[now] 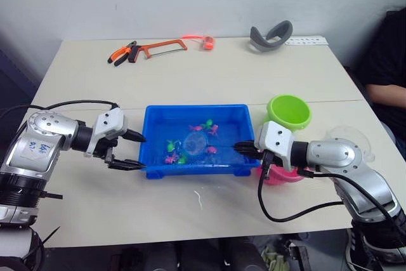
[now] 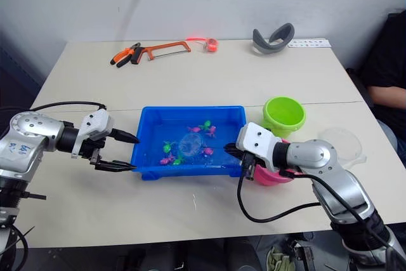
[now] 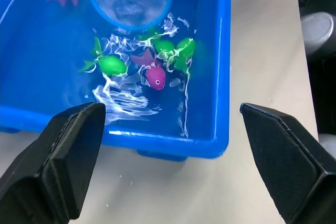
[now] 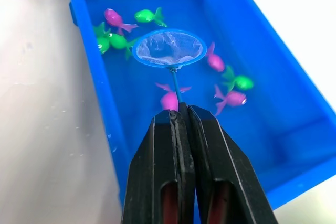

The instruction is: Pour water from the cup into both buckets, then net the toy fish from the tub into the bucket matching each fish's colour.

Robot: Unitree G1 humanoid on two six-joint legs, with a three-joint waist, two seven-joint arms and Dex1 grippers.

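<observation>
Blue tub [image 1: 155,115]: at the middle of the table [image 1: 190,80], holding water and small pink and green toy fish [image 4: 229,98] scattered across its floor. Net [image 4: 168,48]: small round blue hoop with pale mesh, over the fish inside the tub, its thin handle pinched in the right gripper [image 4: 179,113], whose fingers are pressed together at the tub's right end. Left gripper [image 1: 132,150]: spread wide, holding nothing, just outside the tub's left wall. Green bucket [image 1: 288,112]: upright, just beyond the tub's right far corner. Pink bucket [image 2: 271,176]: nearer the front edge, mostly hidden behind the right arm. Clear cup [image 2: 341,144]: on the table to the right of both buckets. Far edge: orange hacksaw [image 1: 162,47], pliers [image 1: 122,54], grey curved object [image 1: 271,35]. Person in dark clothing [image 1: 387,61] at the table's right side.
</observation>
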